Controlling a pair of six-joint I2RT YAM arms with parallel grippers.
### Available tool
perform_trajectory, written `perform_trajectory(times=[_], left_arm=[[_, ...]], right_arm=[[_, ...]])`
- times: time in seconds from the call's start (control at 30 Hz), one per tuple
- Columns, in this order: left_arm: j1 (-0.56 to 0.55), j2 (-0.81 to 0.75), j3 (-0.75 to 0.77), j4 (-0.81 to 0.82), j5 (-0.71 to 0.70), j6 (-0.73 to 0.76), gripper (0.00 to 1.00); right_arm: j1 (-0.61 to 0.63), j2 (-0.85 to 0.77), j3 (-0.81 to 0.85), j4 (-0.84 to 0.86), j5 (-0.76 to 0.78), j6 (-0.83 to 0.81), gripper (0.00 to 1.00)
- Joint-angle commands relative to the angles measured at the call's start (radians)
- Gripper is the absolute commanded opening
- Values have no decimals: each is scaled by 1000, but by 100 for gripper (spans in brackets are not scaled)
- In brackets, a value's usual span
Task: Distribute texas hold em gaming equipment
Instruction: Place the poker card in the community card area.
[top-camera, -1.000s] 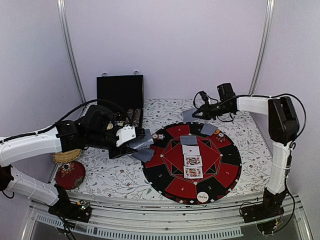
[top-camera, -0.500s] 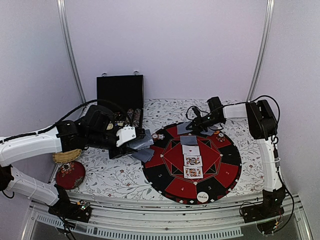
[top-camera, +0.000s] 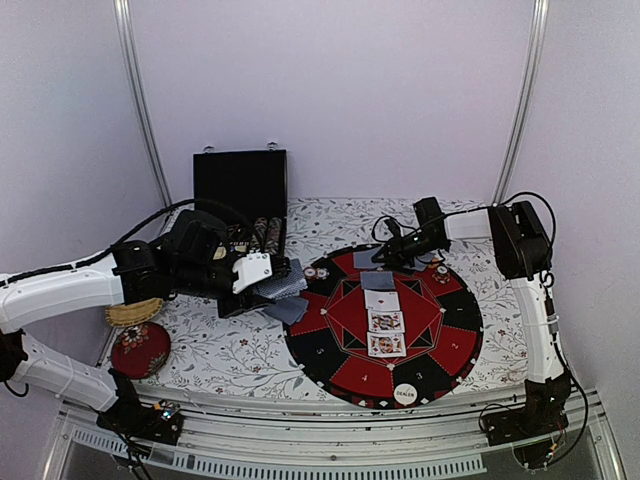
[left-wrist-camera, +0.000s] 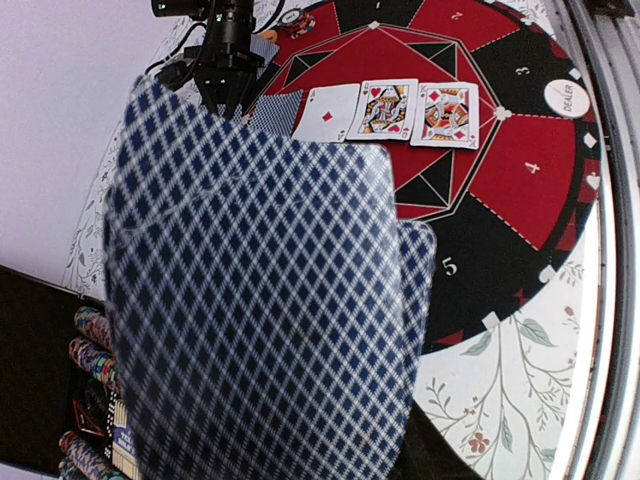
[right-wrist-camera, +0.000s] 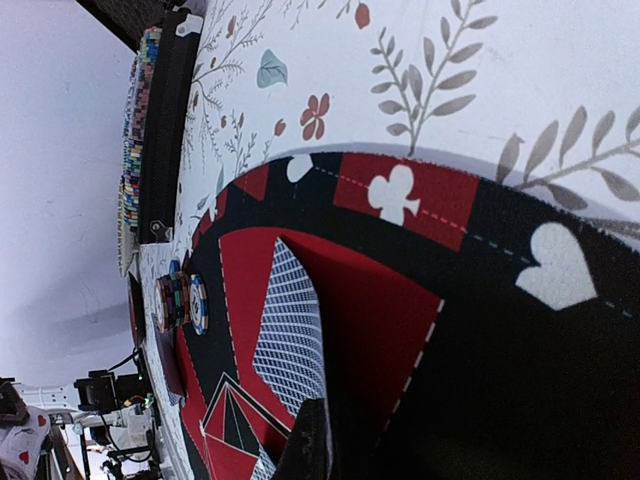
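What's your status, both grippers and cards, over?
Left gripper shut on card deck, left of mat. Right gripper shut on one face-down card, low over mat's far sector. Chip stack beside that spot, apart from card.

The top external camera sits high behind the arm bases (top-camera: 140, 415), looking down toward 12 o'clock over the whole table (top-camera: 220, 350), the round mat (top-camera: 455, 345) at 4 o'clock. The left wrist camera faces 3 o'clock, fanned cards (left-wrist-camera: 260, 300) very near and covering most of its frame. The right wrist camera skims low toward 9 o'clock, rolled sideways, a single card (right-wrist-camera: 288, 335) close. All 3 share the mat.
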Motion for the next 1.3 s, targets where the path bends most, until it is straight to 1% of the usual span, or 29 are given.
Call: perform_trajectory(times=[0.0, 0.3, 0.67, 0.8, 0.9, 0.93, 1.1, 1.27], left_arm=[[-17, -9, -7, 16, 4, 9, 44], [-17, -7, -7, 16, 2, 9, 44], [-17, -7, -7, 15, 2, 9, 44], [-18, -5, -7, 16, 1, 9, 44], [-18, -4, -7, 15, 1, 9, 44], [-17, -4, -6, 15, 2, 9, 44], [-18, -4, -5, 15, 4, 9, 44], [-17, -4, -4, 13, 6, 8, 44]], right_arm=[[-4, -24, 8, -79, 91, -58, 2], [-4, -81, 15, -142, 158, -114, 2], [-4, -75, 22, -174, 170, -142, 3], [-3, -86, 24, -184, 217, -142, 14], [-3, -136, 28, -198, 255, -150, 18], [-2, -142, 28, -203, 264, -153, 24], [0, -154, 57, -253, 322, -178, 34], [4, -144, 102, -293, 337, -198, 39]])
